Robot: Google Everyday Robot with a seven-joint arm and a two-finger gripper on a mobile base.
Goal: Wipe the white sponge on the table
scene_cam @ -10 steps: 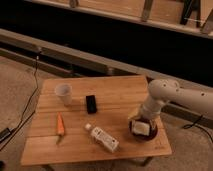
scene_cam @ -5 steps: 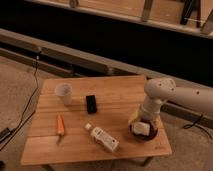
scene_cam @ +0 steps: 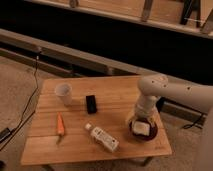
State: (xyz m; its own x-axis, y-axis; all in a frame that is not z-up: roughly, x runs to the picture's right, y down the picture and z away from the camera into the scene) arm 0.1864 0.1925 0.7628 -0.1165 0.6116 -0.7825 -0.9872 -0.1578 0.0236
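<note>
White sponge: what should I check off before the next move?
1. White sponge found, lying in the dark bowl: ok.
2. Gripper hangs right over the sponge: ok.
3. Jaws open for the grasp: ok.
4. Fingers touching the sponge: cannot tell.
5. Bare table left of the bowl for wiping: ok.
6. White bottle apart from the bowl: ok.

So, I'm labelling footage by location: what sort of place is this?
Probably an indoor robot test space, not a home: a lone wooden table on speckled carpet, a cable trailing across the floor, a dark ledge behind. The gripper hangs over the white sponge near the table's right edge.
</note>
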